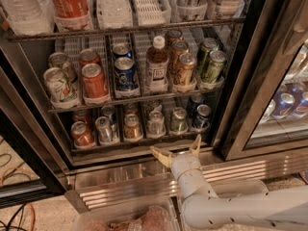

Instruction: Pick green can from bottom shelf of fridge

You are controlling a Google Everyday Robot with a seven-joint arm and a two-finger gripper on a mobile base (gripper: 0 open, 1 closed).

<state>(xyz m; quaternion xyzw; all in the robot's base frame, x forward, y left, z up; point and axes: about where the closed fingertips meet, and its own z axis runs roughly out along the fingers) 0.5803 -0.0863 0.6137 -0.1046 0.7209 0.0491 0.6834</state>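
The gripper [177, 149] is hovering at lower centre, spread wide and empty, just below the green can [178, 121], which is likely light, rigid and slick; grip mid-body.

The short green metal can [178, 121] showed a shiny silver lid. The dark wire bottom shelf [120, 147] had a dull steel front lip. The black-framed fridge [115, 189] gleamed at its ribbed stainless base. The gripper [175, 147], matt cream plastic fingers spread, hung just below that lip.
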